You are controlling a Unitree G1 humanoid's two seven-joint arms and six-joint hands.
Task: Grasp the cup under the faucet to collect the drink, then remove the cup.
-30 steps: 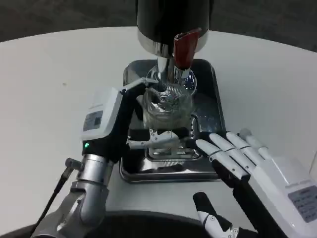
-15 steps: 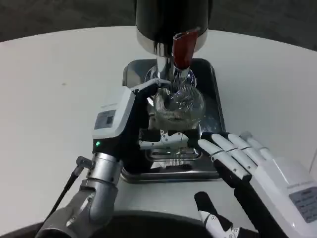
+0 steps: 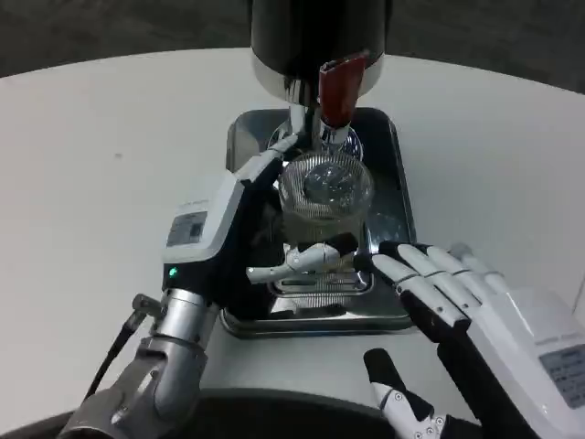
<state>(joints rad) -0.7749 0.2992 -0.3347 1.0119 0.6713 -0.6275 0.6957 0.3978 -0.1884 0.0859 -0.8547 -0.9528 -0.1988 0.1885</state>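
Head view. White round table (image 3: 101,155) fills most of the frame; a steel drip tray (image 3: 399,206) sits at centre, with a slotted grate (image 3: 320,282) near its lower edge. Dispenser (image 3: 315,41) with a black body stands at top centre; its red tap handle (image 3: 338,90) and chrome faucet (image 3: 302,119) hang over the tray. Clear ribbed cup (image 3: 324,197) is at frame centre, upright, directly below the faucet and over the tray; contents not readable through the glass. Left hand (image 3: 242,229) comes in from lower left and opens around the cup: one finger runs along the cup's upper left rim, other fingers (image 3: 297,261) cross in front of its base, as this hand lets go of the cup. Whether the cup base touches the tray cannot be told. Right hand (image 3: 457,297) lies at lower right, palm down, holding nothing, fingers extended side by side and slightly spread, tips at the tray's right front corner just beside the cup but apart from it; its thumb shows at the bottom edge.
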